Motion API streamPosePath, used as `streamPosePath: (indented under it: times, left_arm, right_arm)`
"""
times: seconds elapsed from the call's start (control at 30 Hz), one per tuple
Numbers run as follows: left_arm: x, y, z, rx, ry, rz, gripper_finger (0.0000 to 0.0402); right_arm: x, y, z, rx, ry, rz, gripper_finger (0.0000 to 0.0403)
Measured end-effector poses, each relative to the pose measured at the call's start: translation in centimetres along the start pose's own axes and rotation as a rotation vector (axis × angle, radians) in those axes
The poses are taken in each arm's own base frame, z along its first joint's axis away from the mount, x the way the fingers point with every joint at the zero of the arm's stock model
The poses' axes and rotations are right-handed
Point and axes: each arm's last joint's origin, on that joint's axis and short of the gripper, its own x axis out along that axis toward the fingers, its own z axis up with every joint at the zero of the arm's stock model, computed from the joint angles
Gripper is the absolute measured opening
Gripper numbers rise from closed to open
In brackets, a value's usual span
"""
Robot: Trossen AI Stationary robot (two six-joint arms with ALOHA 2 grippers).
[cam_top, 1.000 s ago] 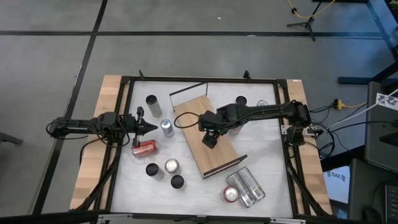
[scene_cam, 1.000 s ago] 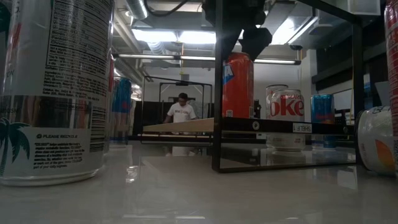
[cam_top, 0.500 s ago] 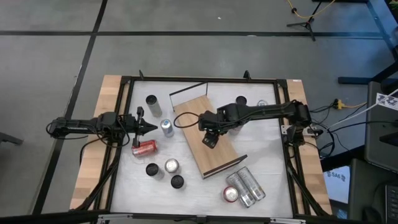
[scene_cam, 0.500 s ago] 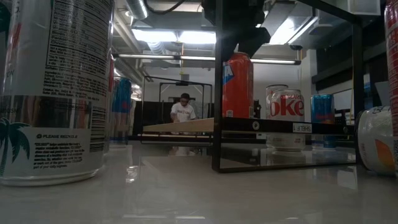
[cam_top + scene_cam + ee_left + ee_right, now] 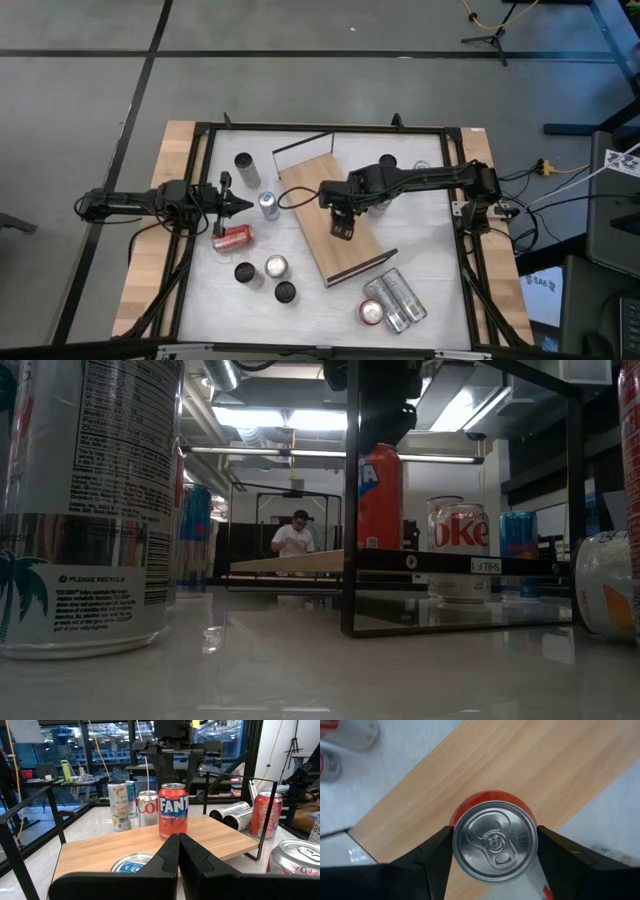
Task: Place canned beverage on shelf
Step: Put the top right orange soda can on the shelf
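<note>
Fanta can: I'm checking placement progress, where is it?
The Fanta can stands upright mid-shelf, between the right gripper's open fingers, seen from above.

The high view looks straight down on the whole tabletop. The low view sits at tabletop height, facing level across it. The right wrist view looks closely down on the Fanta can, which the left wrist view also shows, standing on the shelf.

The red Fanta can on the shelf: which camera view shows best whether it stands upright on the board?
The left wrist view: the red Fanta can stands upright on the shelf, seen side-on under the right gripper. The right wrist view shows only its top, between the fingers. The low view shows its side, partly behind a black frame post. In the high view the gripper hides it.
</note>
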Motion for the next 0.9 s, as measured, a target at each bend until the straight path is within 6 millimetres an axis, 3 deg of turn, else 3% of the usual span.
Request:
streamPosePath:
  times: [0.5, 0.9]
  left_arm:
    - [0.00, 0.00, 0.00, 0.000, 0.000, 0.000, 0.0000]
    - [0.00, 0.00, 0.00, 0.000, 0.000, 0.000, 0.0000]
  right_arm:
    - [0.10, -0.80, 0.20, -0.425, 0.023, 0.144, 0.0250]
    - [0.15, -0.65, 0.42, -0.767, -0.028, 0.158, 0.0250]
